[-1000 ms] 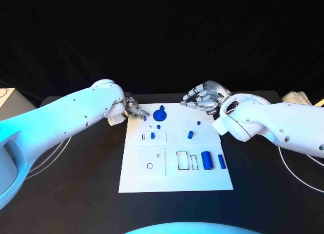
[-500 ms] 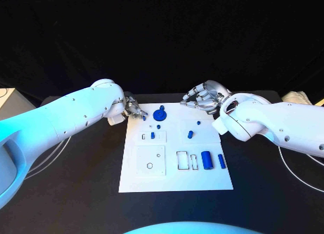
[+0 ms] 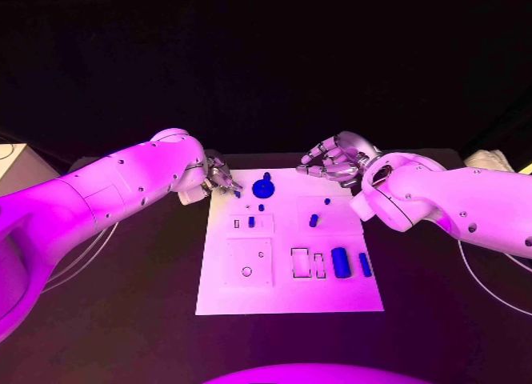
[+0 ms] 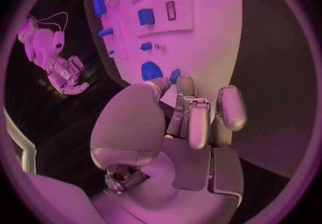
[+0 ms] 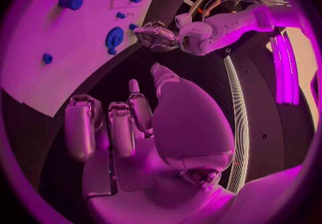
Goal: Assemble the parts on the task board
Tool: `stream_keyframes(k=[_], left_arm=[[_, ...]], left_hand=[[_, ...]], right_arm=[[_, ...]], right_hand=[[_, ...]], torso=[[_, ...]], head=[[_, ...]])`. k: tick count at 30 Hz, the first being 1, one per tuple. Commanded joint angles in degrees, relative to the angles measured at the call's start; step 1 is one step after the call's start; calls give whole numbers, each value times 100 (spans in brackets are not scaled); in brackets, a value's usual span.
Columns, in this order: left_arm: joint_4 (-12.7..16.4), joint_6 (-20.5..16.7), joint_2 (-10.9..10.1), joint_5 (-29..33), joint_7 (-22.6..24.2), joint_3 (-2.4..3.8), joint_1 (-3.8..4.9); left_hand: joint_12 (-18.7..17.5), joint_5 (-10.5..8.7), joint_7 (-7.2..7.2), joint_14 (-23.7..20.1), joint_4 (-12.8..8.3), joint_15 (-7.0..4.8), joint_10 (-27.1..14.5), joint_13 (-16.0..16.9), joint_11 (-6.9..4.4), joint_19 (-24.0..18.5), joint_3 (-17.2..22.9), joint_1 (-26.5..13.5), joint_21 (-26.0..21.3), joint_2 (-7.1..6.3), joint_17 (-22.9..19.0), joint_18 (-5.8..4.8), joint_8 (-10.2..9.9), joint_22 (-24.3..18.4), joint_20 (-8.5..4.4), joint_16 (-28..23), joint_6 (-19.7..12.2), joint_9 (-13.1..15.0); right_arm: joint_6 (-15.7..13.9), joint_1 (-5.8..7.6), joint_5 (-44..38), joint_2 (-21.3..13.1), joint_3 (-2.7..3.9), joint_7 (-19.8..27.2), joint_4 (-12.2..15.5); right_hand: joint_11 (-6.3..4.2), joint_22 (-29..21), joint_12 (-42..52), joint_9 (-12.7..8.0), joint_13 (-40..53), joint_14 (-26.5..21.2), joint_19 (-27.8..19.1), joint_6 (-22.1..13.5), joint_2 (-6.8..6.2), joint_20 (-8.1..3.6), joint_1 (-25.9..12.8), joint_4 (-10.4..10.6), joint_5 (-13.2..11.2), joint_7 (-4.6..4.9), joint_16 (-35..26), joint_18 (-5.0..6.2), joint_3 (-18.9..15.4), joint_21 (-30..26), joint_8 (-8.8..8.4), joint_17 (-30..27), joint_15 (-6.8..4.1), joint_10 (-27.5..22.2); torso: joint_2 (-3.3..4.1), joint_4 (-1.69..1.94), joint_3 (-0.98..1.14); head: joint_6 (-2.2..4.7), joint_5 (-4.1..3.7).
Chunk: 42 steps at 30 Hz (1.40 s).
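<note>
Left hand [image 3: 216, 178] hovering with fingers part-curled, holding nothing, beside the round blue part [image 3: 263, 189], likely lining up a grasp; right hand [image 3: 330, 166] waiting spread wide, empty, past the task board [image 3: 289, 296].

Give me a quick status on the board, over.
Left hand at the task board's far-left corner, holding nothing visible. Right hand curled, empty, beyond far edge. Round blue part unobstructed.

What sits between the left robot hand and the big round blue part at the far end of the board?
In the head view, a small blue part lies on the board between the left robot hand and the round blue part, right at the fingertips.
</note>
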Motion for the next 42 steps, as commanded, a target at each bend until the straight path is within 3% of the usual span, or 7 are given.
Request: stream_keyframes(k=[1, 12, 18, 20, 26, 31, 42], left_arm=[[14, 143, 0, 67, 67, -5, -10], [156, 110, -106, 180, 91, -6, -9], [290, -15, -201, 306, 135, -6, -7], [367, -77, -255, 353, 152, -5, -6], [721, -321, -505, 482, 191, 12, 4], [1117, -484, -751, 515, 189, 28, 21], [1949, -783, -1193, 484, -22, 0, 33]], left_hand=[[-34, 23, 9, 328, -127, -29, -5, -20, -40, 7, 298, 168, 17, 4, 747, 25, 46, 21, -60, 24, -61, 82], [-77, 101, 63, 335, -728, -2, 69, -57, 2, 37, 1558, -73, 60, -366, 759, 17, 178, 93, -53, 32, -104, 321], [26, 357, 50, 363, -964, -19, 231, 93, -17, 103, 1894, -294, 116, -567, 818, 0, 220, 185, -67, 63, -5, 395], [117, 803, 25, 393, -1039, -44, 362, 224, -44, 154, 1960, -405, 151, -671, 891, -12, 245, 247, -86, 101, 89, 424], [308, 1631, -60, 454, -1245, -124, 697, 554, -128, 333, 2010, -611, 271, -831, 1041, -57, 234, 461, -162, 178, 333, 462], [385, 1851, -87, 467, -1311, -151, 812, 695, -156, 395, 2017, -676, 312, -865, 1077, -74, 215, 537, -190, 196, 416, 471], [466, 1997, -112, 481, -1349, -170, 912, 832, -178, 419, 2025, -728, 329, -885, 1116, -80, 206, 566, -209, 217, 482, 479]], right_arm=[[71, -1, -59, 6, 2, 32, 2], [67, -1, -59, 2, 2, 35, -1], [64, -1, -59, -3, 2, 36, -6], [63, -1, -59, -4, 2, 36, -8], [60, -1, -58, -12, 1, 35, -15], [59, -1, -54, -21, 1, 33, -24], [58, -2, -47, -38, 0, 26, -45]], right_hand=[[-5, 771, -3, 8, 196, 479, 112, -41, -6, 47, -62, 8, 28, -6, -39, 95, 30, -25, 25, 1046, 13, -44], [-5, 771, -3, 8, 196, 479, 112, -41, -6, 47, -62, 8, 28, -6, -39, 95, 30, -25, 25, 1046, 13, -44], [-5, 771, -3, 8, 196, 479, 112, -41, -6, 47, -62, 8, 28, -6, -39, 95, 30, -25, 25, 1046, 13, -44], [-5, 768, -6, 9, 192, 479, 111, -42, -6, 46, -65, 8, 35, -6, -38, 96, 34, -32, 28, 1049, 13, -47], [-5, 768, -6, 9, 192, 479, 111, -42, -6, 46, -65, 8, 35, -6, -38, 96, 34, -32, 28, 1049, 13, -47], [-5, 768, -6, 9, 192, 479, 111, -42, -6, 46, -65, 8, 35, -6, -38, 96, 34, -32, 28, 1049, 13, -47], [-5, 768, -6, 9, 192, 479, 111, -42, -6, 46, -65, 8, 35, -6, -38, 96, 34, -32, 28, 1049, 13, -47]], torso=[[0, 1, 3], [-7, 5, 7], [-9, 5, 8], [-14, 7, 8], [-35, 19, 18], [-54, 31, 24], [-83, 38, 34]], head=[[-5, 7], [-10, 20], [1, 40], [-1, 45], [4, 58], [-16, 59], [-54, 83]])
